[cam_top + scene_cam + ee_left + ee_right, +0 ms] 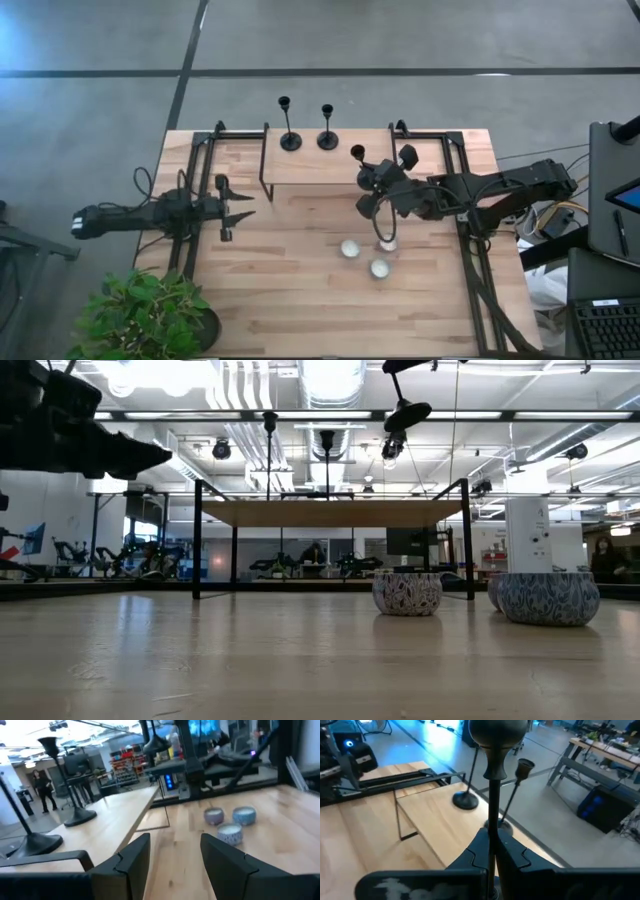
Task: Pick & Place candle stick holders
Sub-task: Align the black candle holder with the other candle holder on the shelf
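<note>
Wooden table (pixel 300 300) carries a raised shelf (pixel 310 165); beside that shelf, the right gripper (pixel 492 851) pinches a candlestick (pixel 495 780), while the left gripper (pixel 172 865) waits open.

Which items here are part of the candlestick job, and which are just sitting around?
Job:
- two candlesticks standing on the raised shelf
- third candlestick clamped in the right gripper

Sitting around:
- three small patterned jars
- potted plant
- left gripper, waiting at the table's left side
</note>
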`<action>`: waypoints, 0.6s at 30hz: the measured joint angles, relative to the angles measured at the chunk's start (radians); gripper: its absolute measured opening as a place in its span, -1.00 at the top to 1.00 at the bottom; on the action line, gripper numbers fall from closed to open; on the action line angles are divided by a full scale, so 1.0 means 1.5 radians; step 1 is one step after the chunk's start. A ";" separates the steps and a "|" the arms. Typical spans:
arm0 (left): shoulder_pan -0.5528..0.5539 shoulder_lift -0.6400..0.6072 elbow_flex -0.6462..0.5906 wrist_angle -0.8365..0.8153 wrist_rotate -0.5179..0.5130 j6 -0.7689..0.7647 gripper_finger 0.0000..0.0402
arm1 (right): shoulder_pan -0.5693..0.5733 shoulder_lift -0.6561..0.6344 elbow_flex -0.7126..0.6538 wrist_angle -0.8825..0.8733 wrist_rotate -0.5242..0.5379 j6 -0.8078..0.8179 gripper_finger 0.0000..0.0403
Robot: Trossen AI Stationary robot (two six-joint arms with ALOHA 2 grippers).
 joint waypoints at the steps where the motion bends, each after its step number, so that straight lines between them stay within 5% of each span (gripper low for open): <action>1: 0.000 -0.009 0.000 0.001 0.002 -0.011 0.10 | -0.005 -0.008 -0.006 0.000 -0.004 -0.007 0.96; 8: 0.000 -0.050 -0.001 0.002 0.079 -0.079 0.10 | -0.048 -0.082 -0.060 0.022 -0.088 -0.029 0.96; 13: 0.000 -0.043 -0.001 -0.008 0.075 -0.068 0.10 | -0.115 -0.122 -0.105 0.093 -0.210 -0.052 0.96; 18: 0.000 -0.036 -0.001 -0.008 0.073 -0.068 0.10 | -0.173 -0.136 -0.161 0.205 -0.254 -0.117 0.96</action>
